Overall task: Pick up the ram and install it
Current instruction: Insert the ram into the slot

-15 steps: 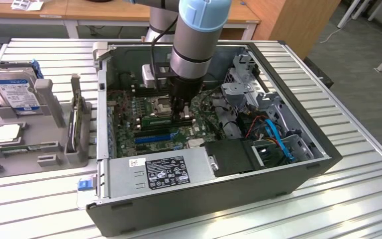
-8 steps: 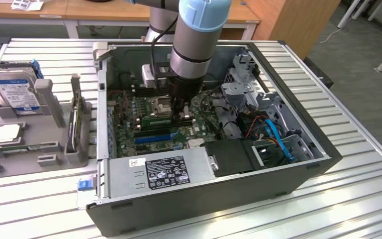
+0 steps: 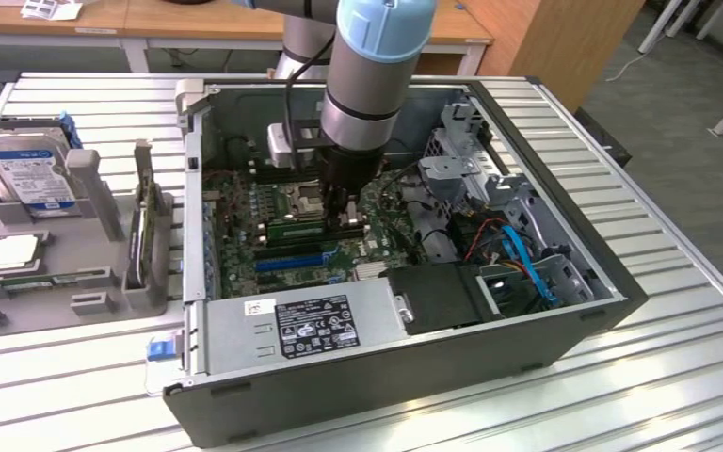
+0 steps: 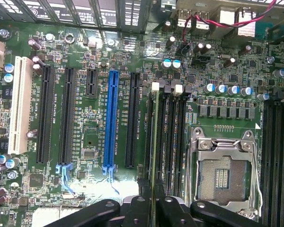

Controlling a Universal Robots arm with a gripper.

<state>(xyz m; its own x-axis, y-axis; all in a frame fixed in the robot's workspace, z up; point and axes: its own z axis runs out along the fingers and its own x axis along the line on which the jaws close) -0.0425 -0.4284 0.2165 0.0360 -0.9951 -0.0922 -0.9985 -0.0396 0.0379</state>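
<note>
Exterior view: ram (image 4: 155, 142) held clamped by tool (image 3: 346, 218) at six o'clock of CPU socket (image 3: 301, 197); insertion step judged in hand; square, level seating judged required.

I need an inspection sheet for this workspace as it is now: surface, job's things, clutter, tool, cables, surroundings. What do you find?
Surface: slatted metal table, carrying an open computer case.
Job's things: the ram stands on edge along the memory slots beside the empty CPU socket; seating cannot be told.
Clutter: a hard drive in a grey holder at the exterior view's left.
Tool: the tool is shut on the ram, inside the case.
Cables: blue cables in the case; a red wire near the board's edge.
Surroundings: wooden desks behind the table.
</note>
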